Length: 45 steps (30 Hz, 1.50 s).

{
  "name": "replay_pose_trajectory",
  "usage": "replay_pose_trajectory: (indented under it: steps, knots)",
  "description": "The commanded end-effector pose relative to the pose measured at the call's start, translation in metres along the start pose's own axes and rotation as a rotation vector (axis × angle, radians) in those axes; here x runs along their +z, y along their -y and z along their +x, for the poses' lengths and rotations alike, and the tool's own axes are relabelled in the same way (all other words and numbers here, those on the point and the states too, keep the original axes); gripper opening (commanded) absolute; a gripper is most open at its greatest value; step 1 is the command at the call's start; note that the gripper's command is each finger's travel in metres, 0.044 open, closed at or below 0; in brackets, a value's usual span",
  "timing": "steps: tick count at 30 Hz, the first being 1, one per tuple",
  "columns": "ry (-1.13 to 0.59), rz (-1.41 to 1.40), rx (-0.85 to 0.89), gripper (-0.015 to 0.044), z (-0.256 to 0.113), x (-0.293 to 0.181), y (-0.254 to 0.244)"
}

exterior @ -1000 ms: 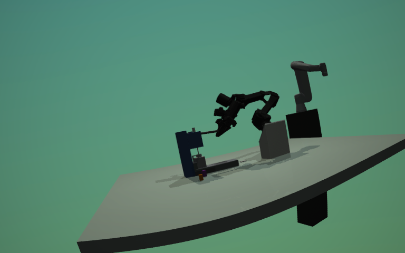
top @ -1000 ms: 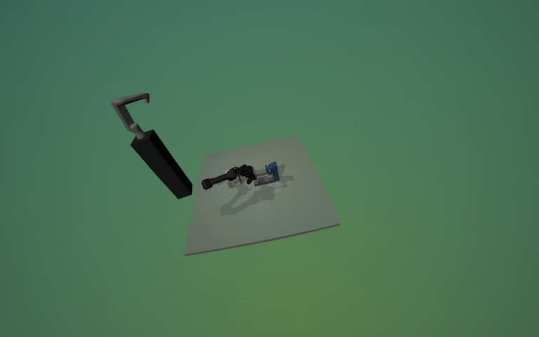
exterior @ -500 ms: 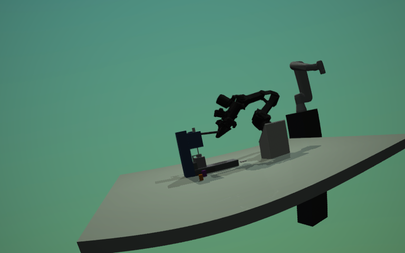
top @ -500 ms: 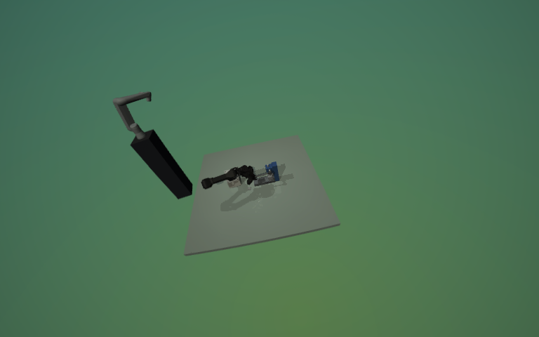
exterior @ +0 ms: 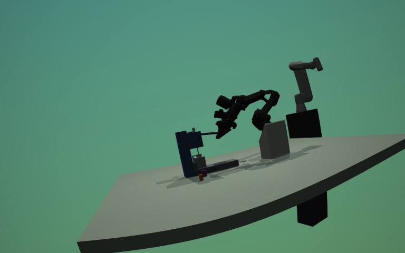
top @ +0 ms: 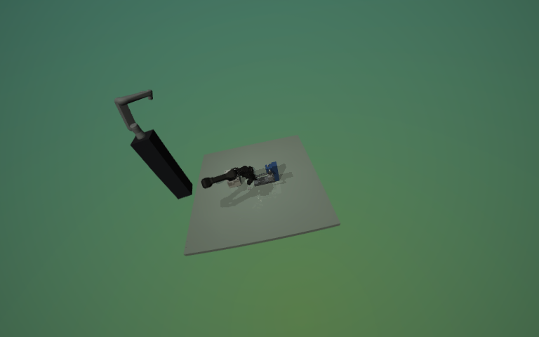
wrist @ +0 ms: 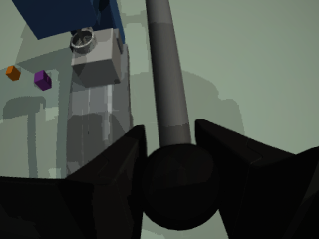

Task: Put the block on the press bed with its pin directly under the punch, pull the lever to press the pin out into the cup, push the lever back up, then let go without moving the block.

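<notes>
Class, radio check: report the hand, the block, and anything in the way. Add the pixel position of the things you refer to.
Hand (exterior: 219, 135) (wrist: 170, 131) shut on lever's ball end (wrist: 180, 186). Block (exterior: 200, 161) (wrist: 96, 60) at the press, below its blue head (exterior: 195, 140). Nothing visibly blocking the lever.

Black six-joint WidowX arm (top: 220, 177) (exterior: 253, 96) arched, reaching toward nine o'clock in exterior view; parallel-jaw gripper (top: 253, 181) (exterior: 219, 136) (wrist: 170, 131) angled down toward seven, fingers closed on lever's ball knob (wrist: 180, 186).

A gray arm (top: 125, 113) (exterior: 303, 85) stands on a black pedestal (top: 158, 164) (exterior: 302, 125).
</notes>
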<state>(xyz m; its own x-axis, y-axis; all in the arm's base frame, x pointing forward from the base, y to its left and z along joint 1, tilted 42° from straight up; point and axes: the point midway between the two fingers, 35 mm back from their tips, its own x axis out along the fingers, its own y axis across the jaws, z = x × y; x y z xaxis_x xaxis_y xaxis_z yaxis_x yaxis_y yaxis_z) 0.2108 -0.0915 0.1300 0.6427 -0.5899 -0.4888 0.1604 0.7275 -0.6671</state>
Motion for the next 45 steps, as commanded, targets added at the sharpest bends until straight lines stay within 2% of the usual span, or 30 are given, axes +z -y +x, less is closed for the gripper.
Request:
replay_pose_trajectory:
  steps: [1,45]
  knots:
    - [0.007,-0.002,0.006,0.0,0.0013,0.0003,-0.0008]
    - [0.007,-0.002,0.006,0.0,-0.0025,0.0041,-0.0007]
